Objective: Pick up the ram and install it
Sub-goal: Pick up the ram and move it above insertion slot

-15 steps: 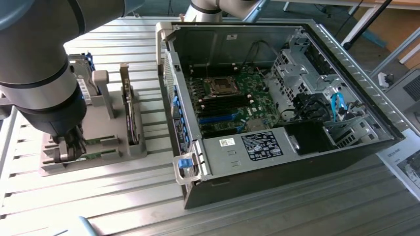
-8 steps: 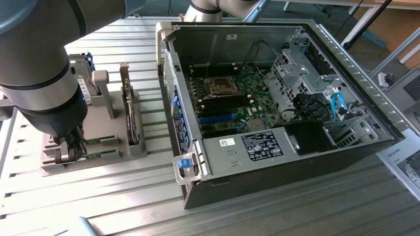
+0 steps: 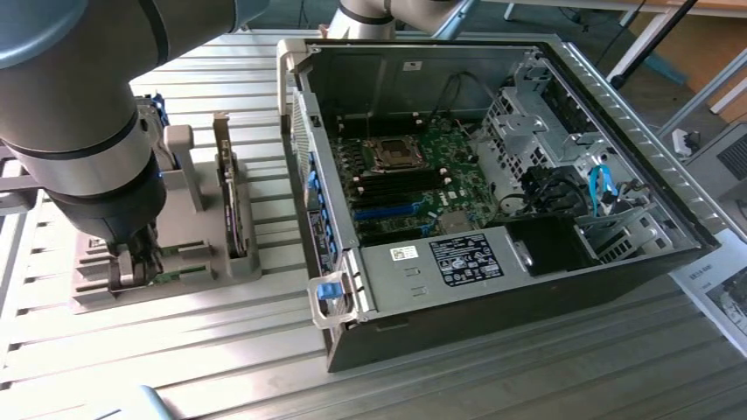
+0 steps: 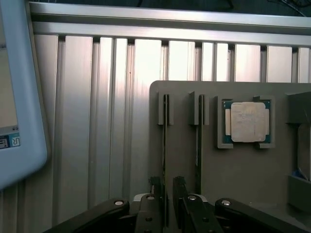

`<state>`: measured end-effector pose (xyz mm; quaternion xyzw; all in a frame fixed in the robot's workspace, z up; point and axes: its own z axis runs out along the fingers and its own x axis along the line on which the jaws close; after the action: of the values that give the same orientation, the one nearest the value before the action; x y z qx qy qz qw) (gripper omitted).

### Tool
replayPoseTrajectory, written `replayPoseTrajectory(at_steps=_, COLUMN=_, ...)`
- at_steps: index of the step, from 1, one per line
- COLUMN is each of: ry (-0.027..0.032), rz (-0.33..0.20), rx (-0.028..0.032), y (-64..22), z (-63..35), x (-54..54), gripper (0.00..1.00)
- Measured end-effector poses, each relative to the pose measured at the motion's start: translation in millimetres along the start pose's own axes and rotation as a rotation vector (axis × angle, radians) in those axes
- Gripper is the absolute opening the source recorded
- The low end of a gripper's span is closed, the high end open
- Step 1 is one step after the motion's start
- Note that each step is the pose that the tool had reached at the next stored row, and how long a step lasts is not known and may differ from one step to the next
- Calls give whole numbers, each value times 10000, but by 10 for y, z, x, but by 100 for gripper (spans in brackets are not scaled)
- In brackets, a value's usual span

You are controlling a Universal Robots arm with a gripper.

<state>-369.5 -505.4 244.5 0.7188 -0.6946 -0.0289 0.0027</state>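
Starting closest in, we see the gripper (image 4: 167, 187) with its dark fingers (image 4: 155, 188) spread a little, straddling the ram (image 4: 165, 141). It's a thin stick standing on edge in a slot of the matte gray holder (image 4: 233, 170). Just beside it stands the second stick (image 4: 199, 141), then the square silver processor (image 4: 247, 121). Ribbed aluminium table (image 4: 97, 121) underneath. Farther off, the exterior view gives us the open PC case (image 3: 467, 328) with a black label (image 3: 473, 260); we can't read its print.

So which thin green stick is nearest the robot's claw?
The thin green stick farther from the square silver chip; the gripper sits around its middle.
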Motion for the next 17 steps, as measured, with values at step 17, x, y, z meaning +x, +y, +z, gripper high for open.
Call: replayPoseTrajectory(at_steps=17, ry=0, rz=0, rx=1, y=-14, z=91, x=8, gripper=24)
